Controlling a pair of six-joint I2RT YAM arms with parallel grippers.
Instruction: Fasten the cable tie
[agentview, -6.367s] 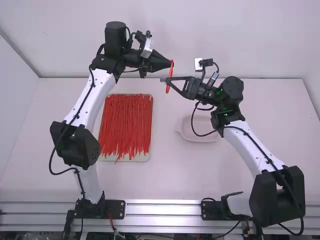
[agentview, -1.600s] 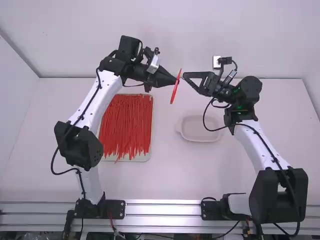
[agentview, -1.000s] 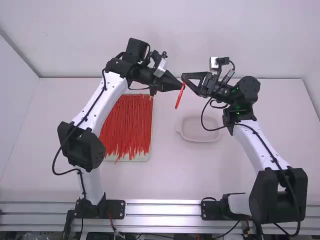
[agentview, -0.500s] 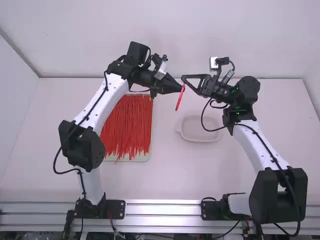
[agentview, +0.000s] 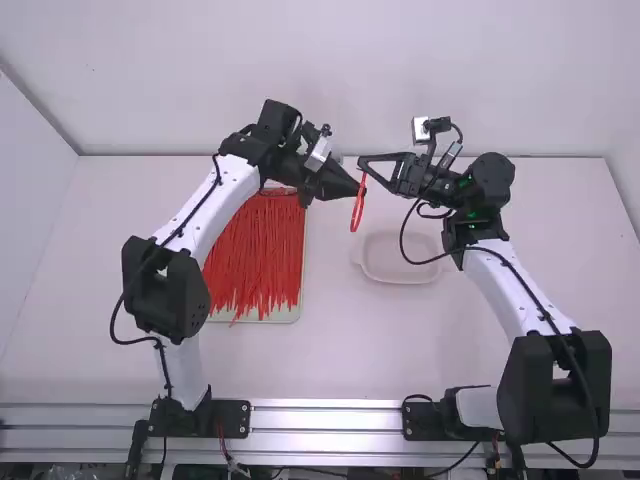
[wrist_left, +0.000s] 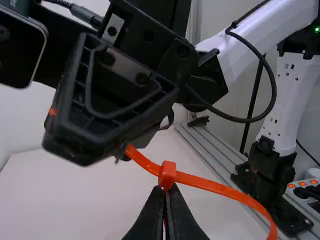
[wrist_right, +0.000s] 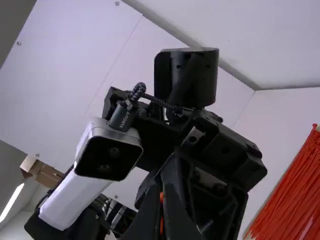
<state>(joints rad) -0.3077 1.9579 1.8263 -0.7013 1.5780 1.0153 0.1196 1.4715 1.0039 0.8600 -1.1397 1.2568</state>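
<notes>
Left black claw (wrist_left: 164, 192) is pinched tight just under the square head of the thin red plastic cable tie (wrist_left: 200, 182), up in the air over the white table (agentview: 580, 220). Right black claw (agentview: 364, 168) meets it tip to tip, gripping the strap just beside the head; the loop hangs down, so pulling looks next

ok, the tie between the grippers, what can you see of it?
The tie is a thin orange-red strap, plastic by the look of it, with a small square head. It is held in the air between both grippers. The left gripper is shut right under the head, and one end runs into the right gripper, which pinches it. The strap looks threaded through the head, and the loop curves downward.
</notes>
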